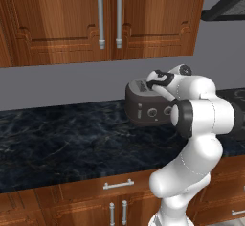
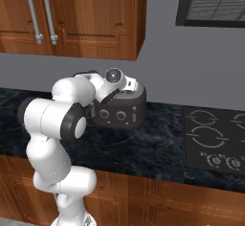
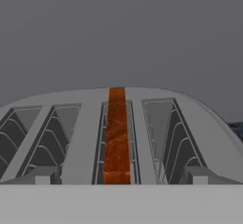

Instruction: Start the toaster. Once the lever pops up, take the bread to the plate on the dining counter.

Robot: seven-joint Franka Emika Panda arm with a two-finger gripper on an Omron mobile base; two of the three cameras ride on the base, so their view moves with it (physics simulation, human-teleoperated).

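Toaster sits at far edge of black marbled counter, against grey wall, under wooden upper cabinets. Dark grey rounded body; front face shows two round knobs and small pale lever at left of the knobs. In right base view the toaster stands left of the black cooktop, apart from it.

Arm bent over the toaster from near side; wrist above toaster top in both base views. Gripper directly over the slots: hand view looks down along silvery slot tops, four slots side by side w/ wire guides inside. Fingertips spread wide, one at each side of the slot group, bread top between them, not pinching anything. Can't tell if tips touch the toaster top.

Bread stands on edge in third slot from left as hand view shows it, tan-orange top edge visible along slot length, roughly centred between the two tips. Bread top sticks up above slot rim; exact height unclear.

Lower cabinets w/ silver handles below counter front.
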